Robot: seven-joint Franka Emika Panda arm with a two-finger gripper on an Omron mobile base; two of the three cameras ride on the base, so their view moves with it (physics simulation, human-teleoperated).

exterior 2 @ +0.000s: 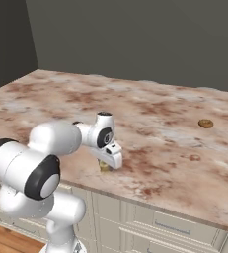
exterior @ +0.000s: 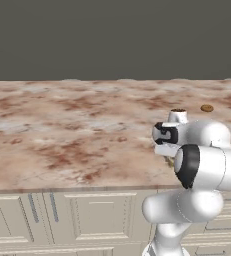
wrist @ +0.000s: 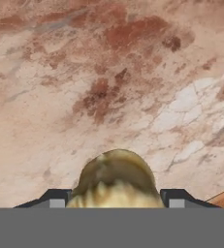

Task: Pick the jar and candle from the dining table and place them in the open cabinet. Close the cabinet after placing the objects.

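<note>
Here the gripper [wrist: 116,202] pinches the yellow candle [wrist: 116,180] at bottom centre, just above the marbled counter [wrist: 108,72]

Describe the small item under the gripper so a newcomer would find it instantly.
Start at the wide marbled dining table and go to its near edge, where the gripper points down. Between its fingers sits the candle, a tiny yellowish stub, unlike the flat brown disc lying far off to the right.

Small yellow candle [wrist: 116,181] btwn gripper tips, near front edge of marbled dining table [exterior 2: 150,118]
</note>
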